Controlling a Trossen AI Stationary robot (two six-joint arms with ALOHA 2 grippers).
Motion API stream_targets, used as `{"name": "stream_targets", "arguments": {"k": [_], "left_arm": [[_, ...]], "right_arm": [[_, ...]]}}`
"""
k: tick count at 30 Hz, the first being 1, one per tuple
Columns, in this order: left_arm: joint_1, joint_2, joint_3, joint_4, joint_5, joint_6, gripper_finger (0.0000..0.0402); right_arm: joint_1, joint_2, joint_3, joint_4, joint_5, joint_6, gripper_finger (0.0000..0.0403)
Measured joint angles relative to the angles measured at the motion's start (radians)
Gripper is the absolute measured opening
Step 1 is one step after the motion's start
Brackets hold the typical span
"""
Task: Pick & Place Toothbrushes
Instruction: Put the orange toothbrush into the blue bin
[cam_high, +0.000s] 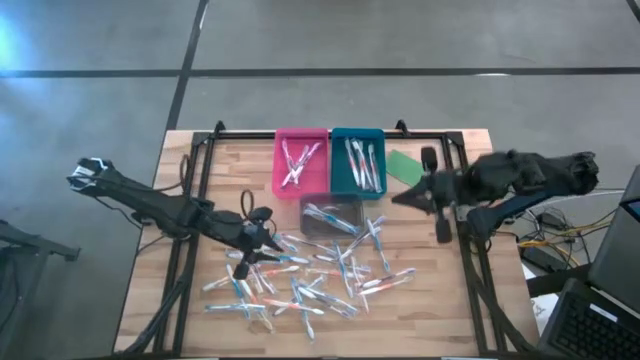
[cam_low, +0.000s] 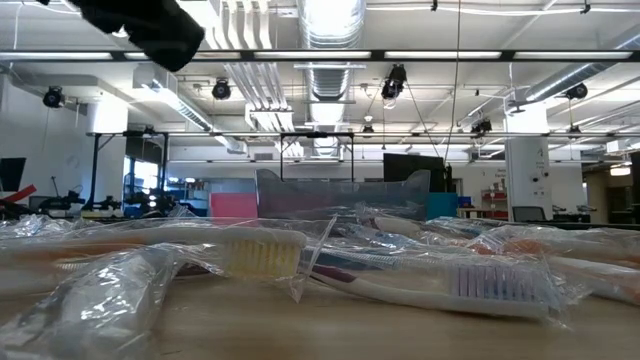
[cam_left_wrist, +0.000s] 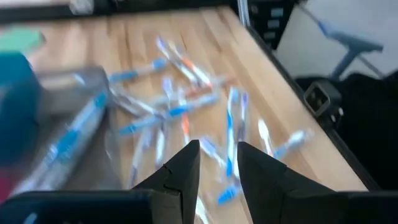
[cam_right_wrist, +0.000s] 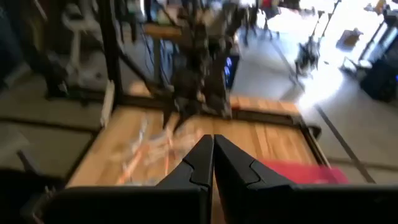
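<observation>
Wooden tabletop (cam_high: 200, 160) carries a loose heap of toothbrushes (cam_high: 320, 270) on the near side of the clear tray (cam_high: 332, 214), with the left gripper (cam_high: 268, 240) hovering over the heap's edge, fingers parted and empty. Beyond the clear tray stand a pink tray (cam_high: 300, 160) and a teal tray (cam_high: 357, 160), each holding brushes. Beside the teal tray the right gripper (cam_high: 400, 198) hangs clenched on nothing.

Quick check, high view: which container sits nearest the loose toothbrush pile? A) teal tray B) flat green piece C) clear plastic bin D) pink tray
C: the clear plastic bin stands just in front of the pink tray and the teal tray, right at the edge of the scattered wrapped toothbrushes on the wooden table; both trays lie behind it.
</observation>
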Motion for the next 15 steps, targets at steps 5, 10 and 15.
{"name": "stream_targets", "arguments": {"k": [5, 10, 15], "left_arm": [[-0.053, 0.049, 0.000, -0.034, 0.000, -0.024, 0.0112], [-0.112, 0.111, 0.036, -0.056, 0.000, -0.083, 0.0112], [-0.161, 0.207, 0.117, -0.138, 0.000, -0.122, 0.0112]], "right_arm": [[0.138, 0.041, 0.000, -0.064, 0.176, 0.073, 0.0008], [0.237, 0.073, 0.000, -0.115, 0.280, 0.180, 0.0008], [0.299, 0.100, -0.009, -0.201, 0.346, 0.323, 0.0008]]}}
